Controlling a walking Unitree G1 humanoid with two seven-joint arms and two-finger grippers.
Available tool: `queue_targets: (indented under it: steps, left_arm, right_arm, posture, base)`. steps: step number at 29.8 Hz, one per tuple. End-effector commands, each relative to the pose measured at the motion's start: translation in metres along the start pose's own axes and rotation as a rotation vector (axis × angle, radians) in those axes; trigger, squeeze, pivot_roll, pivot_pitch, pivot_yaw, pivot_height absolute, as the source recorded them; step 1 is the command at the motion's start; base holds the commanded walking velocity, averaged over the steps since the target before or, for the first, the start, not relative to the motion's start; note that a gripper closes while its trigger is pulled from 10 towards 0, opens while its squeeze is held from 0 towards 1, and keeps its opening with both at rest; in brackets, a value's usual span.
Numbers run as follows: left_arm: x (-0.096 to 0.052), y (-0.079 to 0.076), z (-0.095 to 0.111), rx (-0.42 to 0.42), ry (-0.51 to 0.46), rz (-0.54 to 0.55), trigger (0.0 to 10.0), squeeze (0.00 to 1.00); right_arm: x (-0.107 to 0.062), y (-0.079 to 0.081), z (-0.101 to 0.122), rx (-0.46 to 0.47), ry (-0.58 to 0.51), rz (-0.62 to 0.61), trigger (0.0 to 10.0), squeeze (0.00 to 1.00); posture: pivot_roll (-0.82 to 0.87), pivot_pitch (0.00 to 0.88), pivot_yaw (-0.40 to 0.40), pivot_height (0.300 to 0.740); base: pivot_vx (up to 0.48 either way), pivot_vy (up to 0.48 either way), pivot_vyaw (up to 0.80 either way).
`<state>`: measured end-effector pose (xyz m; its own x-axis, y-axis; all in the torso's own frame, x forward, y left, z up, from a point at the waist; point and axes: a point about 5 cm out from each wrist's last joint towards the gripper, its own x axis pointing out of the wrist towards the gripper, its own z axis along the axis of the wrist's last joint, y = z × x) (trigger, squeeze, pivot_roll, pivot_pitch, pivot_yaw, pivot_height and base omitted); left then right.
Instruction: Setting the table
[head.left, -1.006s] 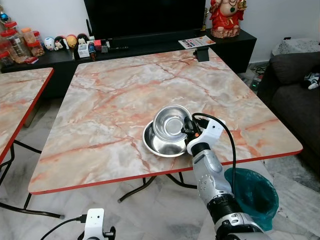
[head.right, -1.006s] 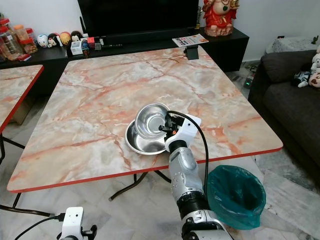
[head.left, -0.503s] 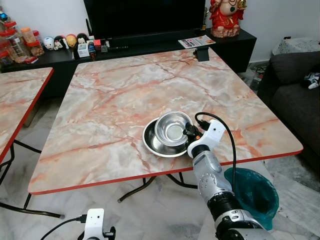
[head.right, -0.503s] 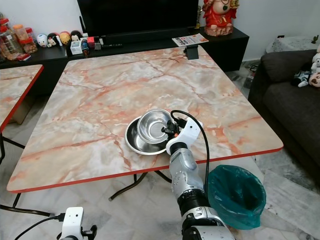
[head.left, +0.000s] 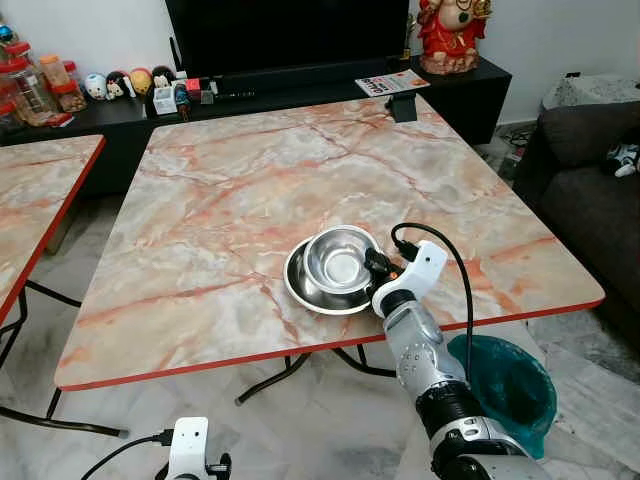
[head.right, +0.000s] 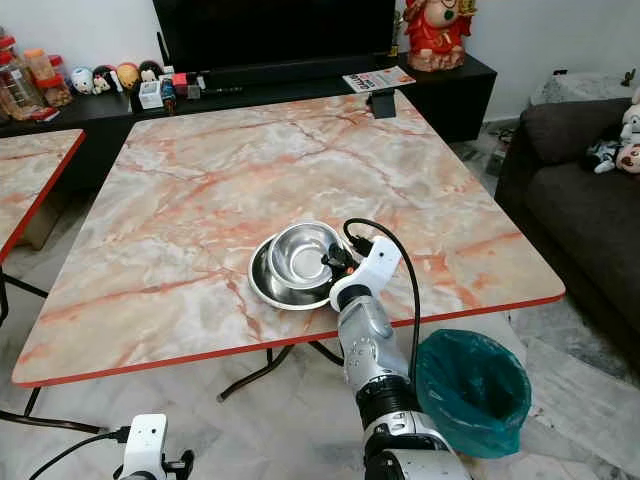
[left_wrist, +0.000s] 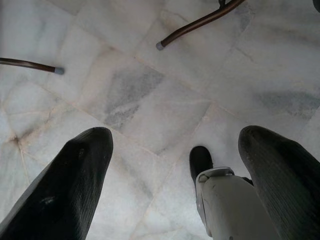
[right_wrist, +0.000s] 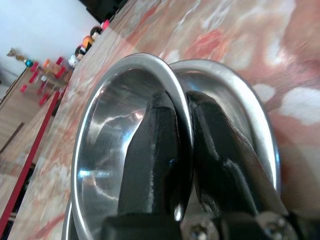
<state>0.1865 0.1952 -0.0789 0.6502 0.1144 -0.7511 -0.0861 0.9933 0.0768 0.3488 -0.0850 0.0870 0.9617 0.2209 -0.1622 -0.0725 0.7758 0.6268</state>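
The top bowl (head.left: 342, 258) is pinched at its rim by the right gripper (head.left: 376, 266) (held over the lower bowl (head.left: 305, 290)) near the table's (head.left: 220, 200) front edge; the left gripper's (left_wrist: 175, 165) fingers are spread.

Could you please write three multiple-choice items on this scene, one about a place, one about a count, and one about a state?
1. Where are the steel bowls?
A. near the marble table's front edge
B. on the floor
C. on the sofa

2. How many bowls?
A. one
B. two
C. four

3. The right gripper is
A. wide open
B. shut on the upper bowl's rim
C. hanging idle

Key: 1 A, they sit beside the red edge; 2 B, a smaller bowl is held over a larger one; 3 B, the fingers pinch the rim in the right wrist view.
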Motion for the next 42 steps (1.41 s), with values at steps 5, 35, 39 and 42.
queue_targets:
  steps: [5,35,39,42]
  left_arm:
    - [0.000,0.005,0.000,-0.008,0.000,0.023,10.0,0.00]
    - [0.001,0.005,0.002,-0.006,-0.001,0.025,10.0,0.00]
    - [0.001,0.005,0.003,-0.008,-0.002,0.024,10.0,0.00]
    - [0.001,0.004,0.003,-0.011,-0.003,0.024,10.0,0.00]
  right_arm:
    - [0.009,0.053,-0.005,0.040,0.026,0.149,10.0,0.00]
    - [0.009,0.046,-0.005,-0.023,0.039,0.100,10.0,0.00]
    - [0.009,0.047,0.002,-0.120,0.001,0.096,10.0,0.00]
    - [0.009,0.050,0.009,-0.197,-0.049,0.094,10.0,0.00]
  posture:
    - [0.00,0.002,0.056,0.736]
    - [0.00,0.000,0.055,0.736]
    - [0.00,0.000,0.054,0.736]
    - [0.00,0.000,0.052,0.736]
  base:
    - [0.000,0.000,0.00]
    - [0.000,0.000,0.00]
    - [0.000,0.000,0.00]
    - [0.000,0.000,0.00]
